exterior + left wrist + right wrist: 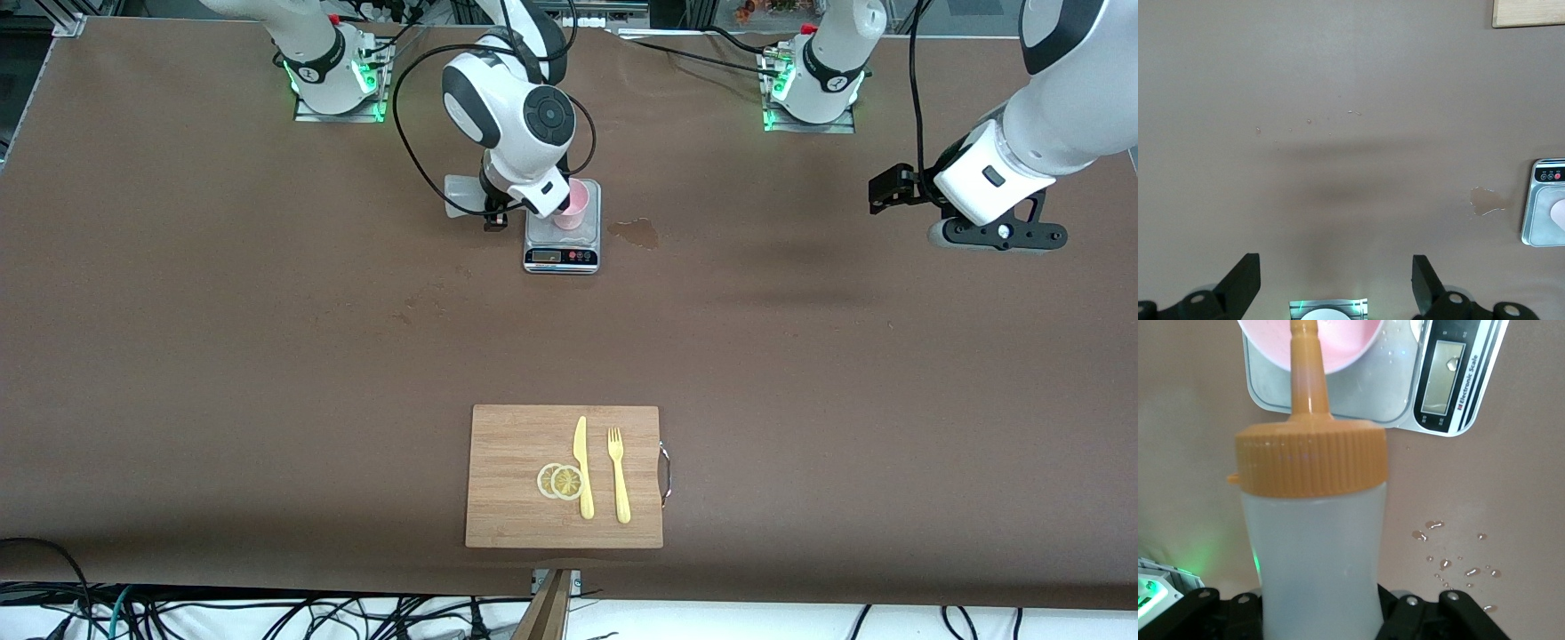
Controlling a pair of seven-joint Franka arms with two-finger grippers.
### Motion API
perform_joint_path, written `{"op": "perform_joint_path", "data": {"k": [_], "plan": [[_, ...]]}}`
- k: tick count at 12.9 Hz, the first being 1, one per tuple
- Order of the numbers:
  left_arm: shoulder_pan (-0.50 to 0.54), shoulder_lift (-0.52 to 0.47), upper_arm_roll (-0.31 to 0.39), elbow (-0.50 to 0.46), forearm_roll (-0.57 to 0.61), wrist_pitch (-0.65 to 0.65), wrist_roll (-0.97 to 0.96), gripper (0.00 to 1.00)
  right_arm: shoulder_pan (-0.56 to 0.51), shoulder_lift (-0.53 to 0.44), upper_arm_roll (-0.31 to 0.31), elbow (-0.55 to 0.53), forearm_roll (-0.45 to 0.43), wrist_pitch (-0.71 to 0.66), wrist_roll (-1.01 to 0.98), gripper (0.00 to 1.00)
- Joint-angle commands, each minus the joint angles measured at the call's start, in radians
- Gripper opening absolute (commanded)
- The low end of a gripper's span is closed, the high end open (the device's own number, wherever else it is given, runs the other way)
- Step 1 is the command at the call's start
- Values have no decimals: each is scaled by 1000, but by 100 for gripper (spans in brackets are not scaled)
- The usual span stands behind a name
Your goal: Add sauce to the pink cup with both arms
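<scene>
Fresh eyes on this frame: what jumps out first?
The right gripper holds the sauce bottle tipped, its nozzle over the pink cup on the grey scale. The left gripper waits open above bare table. Nearer the front camera, a cutting board carries lemon slices, a knife, a fork.

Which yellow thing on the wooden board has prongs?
The fork, lying nearest the board's metal handle. The knife beside it has a plain blade.

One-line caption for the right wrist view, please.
Right gripper shut on the sauce bottle, nozzle tipped over the pink cup on the kitchen scale.
</scene>
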Motion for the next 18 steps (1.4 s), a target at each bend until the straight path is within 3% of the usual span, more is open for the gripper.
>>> {"op": "perform_joint_path", "data": {"k": [1,8,13,18], "plan": [[1,-8,3,7,-7,-16,3,100,13,23,1,53,-45,-46,16,5],[0,-8,3,7,-7,-16,2,100,6,22,-7,53,2,-51,27,5],[0,-8,3,7,-7,-16,2,100,-35,-9,-33,47,187,-51,-24,6],[1,-8,4,7,-7,-16,2,100,-180,-73,-33,44,342,-72,-177,6]]}}
